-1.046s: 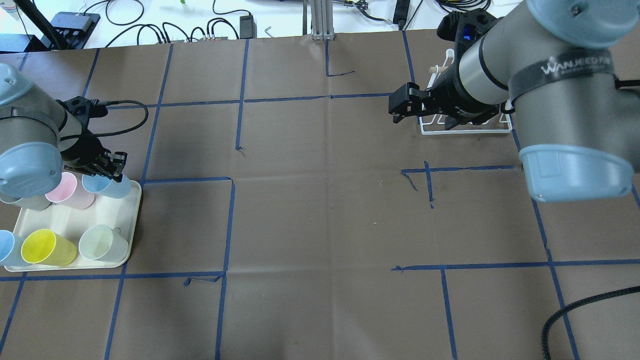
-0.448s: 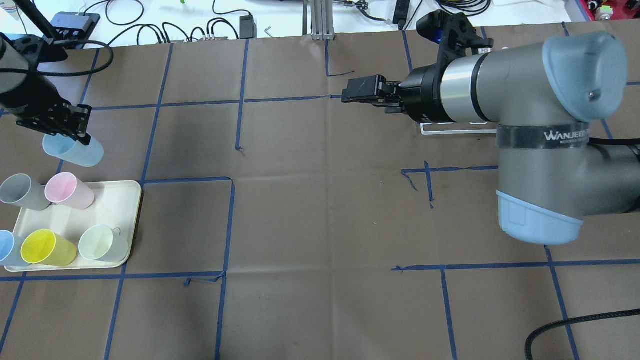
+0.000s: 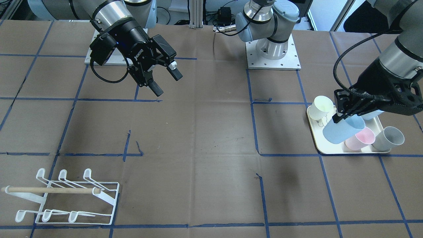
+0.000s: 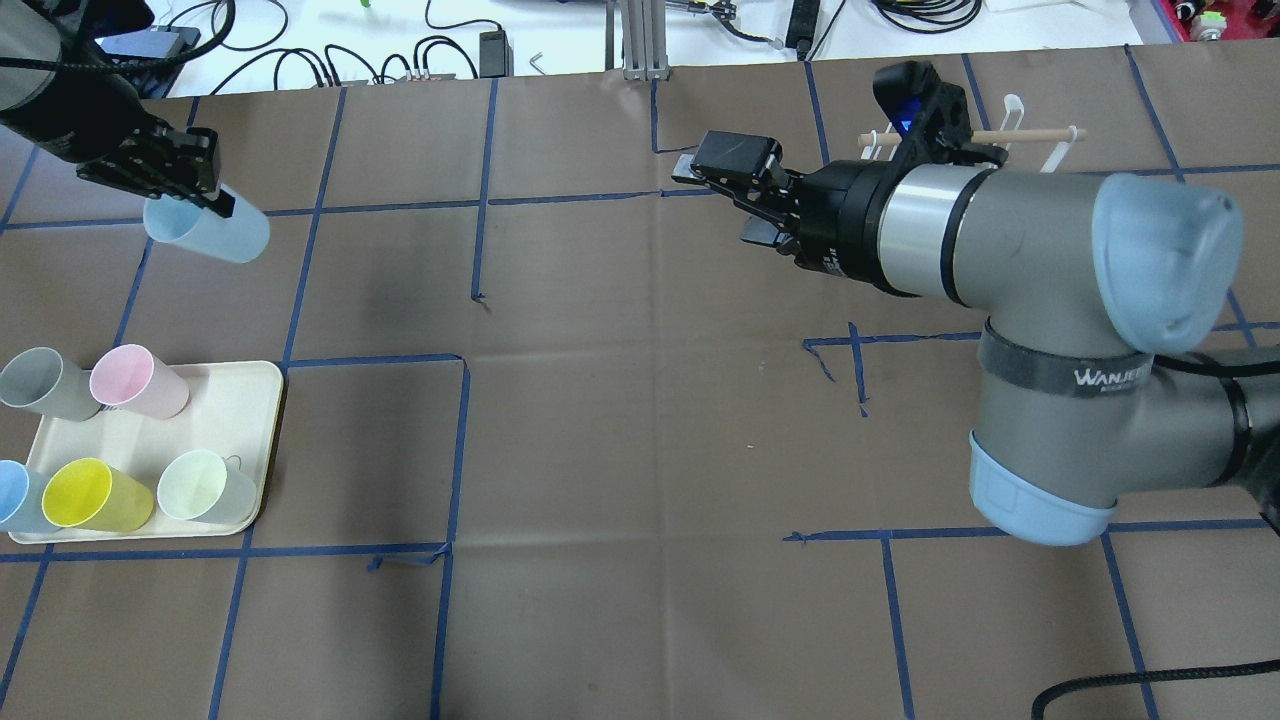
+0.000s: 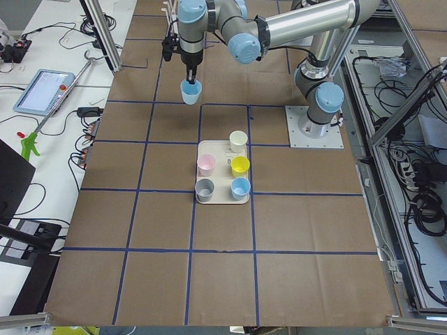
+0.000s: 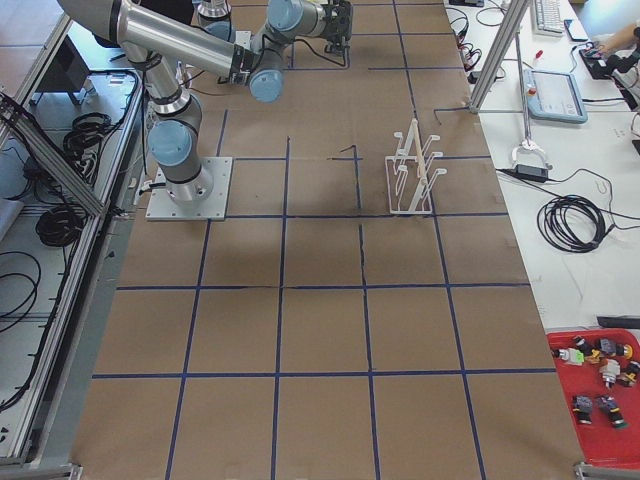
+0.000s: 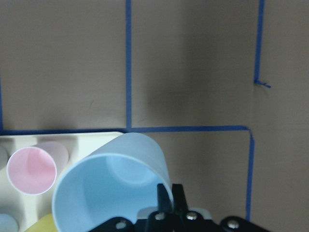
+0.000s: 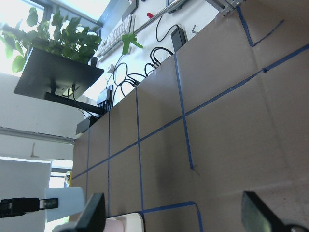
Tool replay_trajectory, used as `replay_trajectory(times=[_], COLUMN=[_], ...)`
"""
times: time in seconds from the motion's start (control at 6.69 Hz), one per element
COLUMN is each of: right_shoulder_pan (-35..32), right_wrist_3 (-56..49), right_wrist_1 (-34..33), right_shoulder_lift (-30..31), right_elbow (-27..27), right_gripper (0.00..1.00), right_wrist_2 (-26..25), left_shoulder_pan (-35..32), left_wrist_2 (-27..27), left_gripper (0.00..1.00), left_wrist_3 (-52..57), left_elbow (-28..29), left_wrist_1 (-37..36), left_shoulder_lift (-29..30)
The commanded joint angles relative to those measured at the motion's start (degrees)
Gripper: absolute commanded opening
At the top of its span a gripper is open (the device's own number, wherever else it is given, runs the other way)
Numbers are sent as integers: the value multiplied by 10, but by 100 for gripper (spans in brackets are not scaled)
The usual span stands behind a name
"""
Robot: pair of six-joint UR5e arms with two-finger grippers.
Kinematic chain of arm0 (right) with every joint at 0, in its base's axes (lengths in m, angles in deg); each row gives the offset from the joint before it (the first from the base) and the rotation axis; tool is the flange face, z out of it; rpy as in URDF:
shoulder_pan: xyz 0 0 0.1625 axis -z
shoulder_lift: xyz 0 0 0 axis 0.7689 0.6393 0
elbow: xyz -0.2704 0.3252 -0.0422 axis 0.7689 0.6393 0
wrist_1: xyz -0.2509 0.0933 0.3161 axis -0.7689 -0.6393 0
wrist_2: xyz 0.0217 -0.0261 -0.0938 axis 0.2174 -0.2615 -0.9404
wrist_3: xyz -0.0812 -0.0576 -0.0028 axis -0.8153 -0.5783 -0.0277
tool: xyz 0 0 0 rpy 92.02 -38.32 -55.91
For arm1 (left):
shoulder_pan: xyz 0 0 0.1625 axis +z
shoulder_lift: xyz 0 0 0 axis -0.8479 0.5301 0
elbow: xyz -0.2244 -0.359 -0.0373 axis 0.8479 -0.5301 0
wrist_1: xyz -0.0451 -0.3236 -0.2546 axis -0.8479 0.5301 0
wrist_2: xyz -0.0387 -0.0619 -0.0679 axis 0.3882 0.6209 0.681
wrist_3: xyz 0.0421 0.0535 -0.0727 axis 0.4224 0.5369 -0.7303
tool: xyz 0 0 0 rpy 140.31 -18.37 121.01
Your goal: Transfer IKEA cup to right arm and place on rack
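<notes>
We see the left gripper clamped on the blue cup's rim, the cup tilted in the air beyond the tray. Past mid-table the right gripper hangs with jaws wide, holding nothing. The rack is far right, partly hidden behind that arm.

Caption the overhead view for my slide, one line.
Left gripper holds a pale blue plastic cup aloft; open right gripper faces it.
</notes>
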Motion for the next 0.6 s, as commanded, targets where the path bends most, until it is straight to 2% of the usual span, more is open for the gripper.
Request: replay_trajectory(times=[0.0,0.15,0.45], right_shoulder_pan=[-1,-1,-1], right_wrist_3=[197,246,309], right_wrist_1=[-164,-205,-243], right_shoulder_lift=[0,-1,-1], right_elbow=[-67,-90,-109], right_gripper=[99,99,99], right_wrist_2=[4,4,1], left_shoulder_pan=[-19,-49,-75], left_wrist_2=[200,235,356], left_gripper=[0,0,0], left_wrist_3=[4,6,4], left_elbow=[-28,-60,-149], left_wrist_1=[-86,-186,-393], left_shoulder_lift=[1,-4,-10])
